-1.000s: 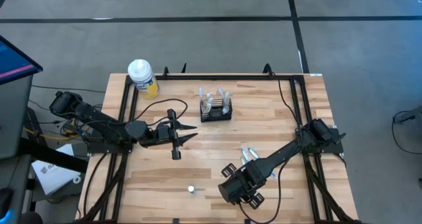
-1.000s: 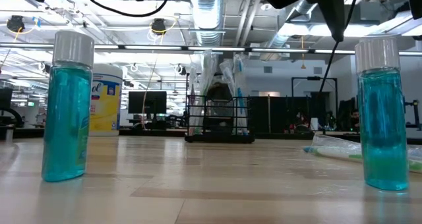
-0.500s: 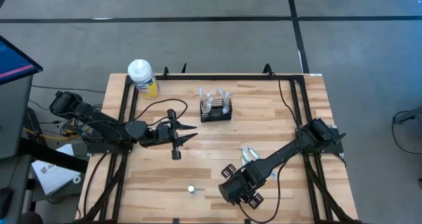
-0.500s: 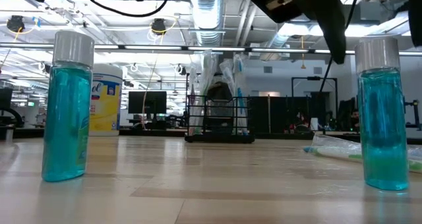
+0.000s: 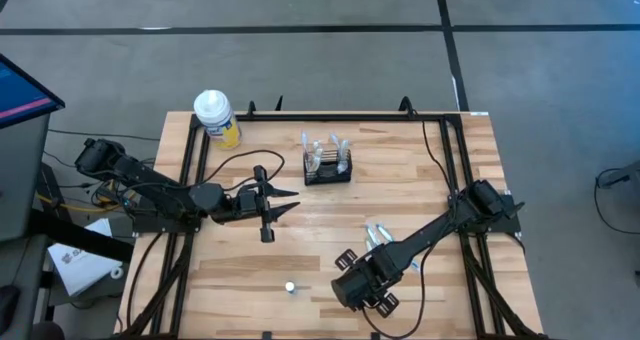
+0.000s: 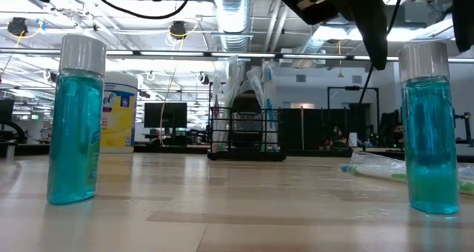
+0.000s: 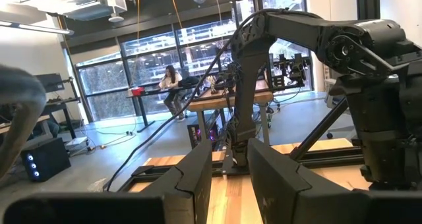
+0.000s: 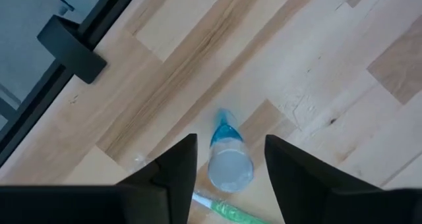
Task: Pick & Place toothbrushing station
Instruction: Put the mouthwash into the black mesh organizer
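Nearest the low camera, two blue-green bottles with pale caps stand upright on the wooden table (image 5: 420,170): one bottle at the near left (image 6: 75,118), the other bottle at the near right (image 6: 429,126); the right hand (image 8: 224,159) hangs above the near-right bottle, pointing down at its cap, its two dark fingers (image 8: 173,168) spread apart on either side of it without touching; beside that bottle lies a clear-wrapped toothbrush (image 6: 378,168), flat on the wood; farther back, at mid-table on the left, the left hand (image 5: 270,208) hovers over bare wood, its fingers partly apart and holding nothing; beyond, near the far edge and about centre, sits the toothbrushing station (image 5: 328,166), a small black wire-mesh box with clear wrapped items standing in it; at the far left corner stands a yellow bottle (image 5: 217,118) with a white cap.
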